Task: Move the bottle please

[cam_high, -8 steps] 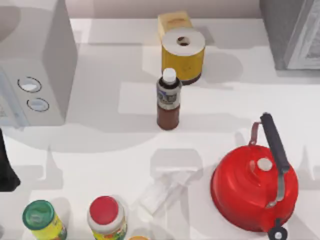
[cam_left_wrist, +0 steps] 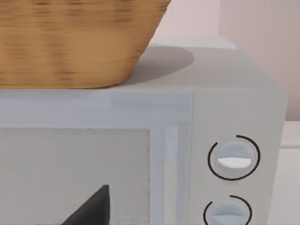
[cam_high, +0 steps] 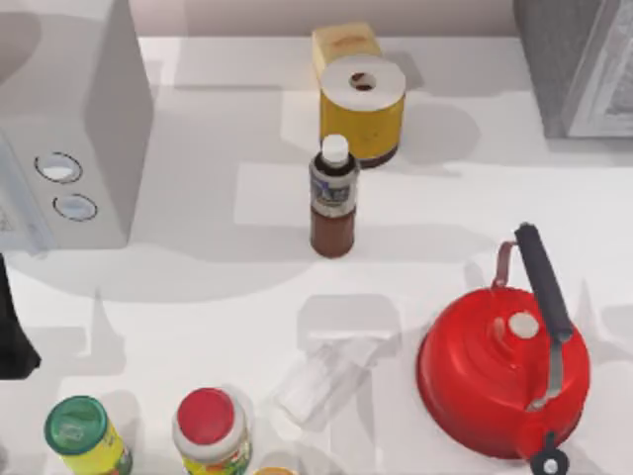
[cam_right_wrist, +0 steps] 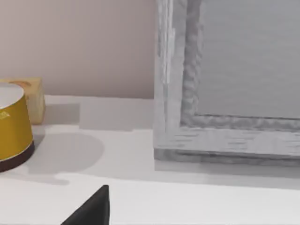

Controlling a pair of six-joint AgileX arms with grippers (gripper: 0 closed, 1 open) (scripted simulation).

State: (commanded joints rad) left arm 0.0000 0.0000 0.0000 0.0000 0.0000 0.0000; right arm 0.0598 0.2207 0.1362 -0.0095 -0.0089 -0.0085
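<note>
The white bench (cam_high: 198,297) is carrying everything here. A pale microwave (cam_high: 69,129) is standing at the far left, with a woven basket (cam_left_wrist: 70,42) sitting on top of it in the left wrist view, and a grey cabinet (cam_high: 579,64) is occupying the far right corner. A red kettle (cam_high: 499,371) is sitting near the right. A yellow canister (cam_high: 362,109) is standing at the far centre.

The bottle (cam_high: 333,198) is standing upright just nearer than the canister, close to it but apart, at the middle of the bench and slightly far, its long axis running vertically, white cap up.

A dark part of the left arm (cam_high: 12,327) is showing at the left edge; its tool's state I cannot tell, nor the right one's. The bottle is lying roughly midway between the sides, so neither arm is looking clearly nearer; either would be reaching inward and away, toward the far centre.

A red-lidded jar (cam_high: 210,427) and a green-lidded jar (cam_high: 84,435) are standing at the near left.
</note>
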